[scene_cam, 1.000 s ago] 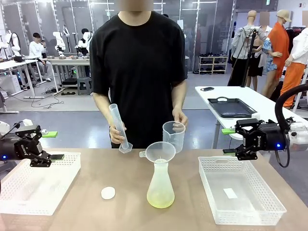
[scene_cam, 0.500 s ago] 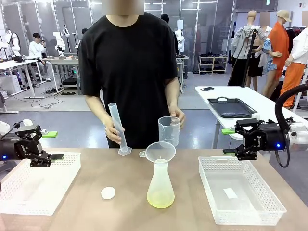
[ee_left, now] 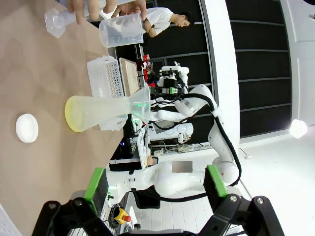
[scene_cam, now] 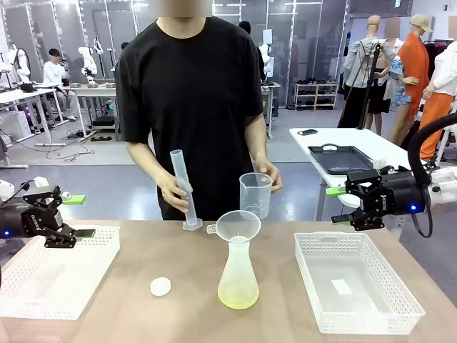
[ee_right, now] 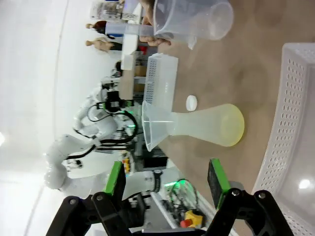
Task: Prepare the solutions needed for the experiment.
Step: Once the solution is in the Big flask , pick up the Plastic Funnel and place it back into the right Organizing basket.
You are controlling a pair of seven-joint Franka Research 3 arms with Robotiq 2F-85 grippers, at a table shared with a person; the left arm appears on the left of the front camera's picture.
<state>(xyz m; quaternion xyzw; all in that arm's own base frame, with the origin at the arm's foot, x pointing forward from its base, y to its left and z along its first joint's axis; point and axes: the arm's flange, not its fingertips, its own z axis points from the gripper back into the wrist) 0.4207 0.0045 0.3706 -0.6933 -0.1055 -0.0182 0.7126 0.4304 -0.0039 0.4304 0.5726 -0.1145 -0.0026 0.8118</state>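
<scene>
the solutions [scene_cam: 238, 299]: pale yellow pool low in the upright flask [scene_cam: 238, 268], middle of the bench [scene_cam: 178, 314].
left end effector [scene_cam: 80, 216] and right end effector [scene_cam: 339, 206] flank it, both wide and empty; the right looks nearer.

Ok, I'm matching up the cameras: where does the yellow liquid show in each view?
Front view: yellow liquid at the bottom of the flask, centre of the table.
Left wrist view: yellow liquid left of centre, flask sideways in the picture.
Right wrist view: yellow liquid right of centre, also sideways.
Shared landmark: white cap beside the flask.
</scene>
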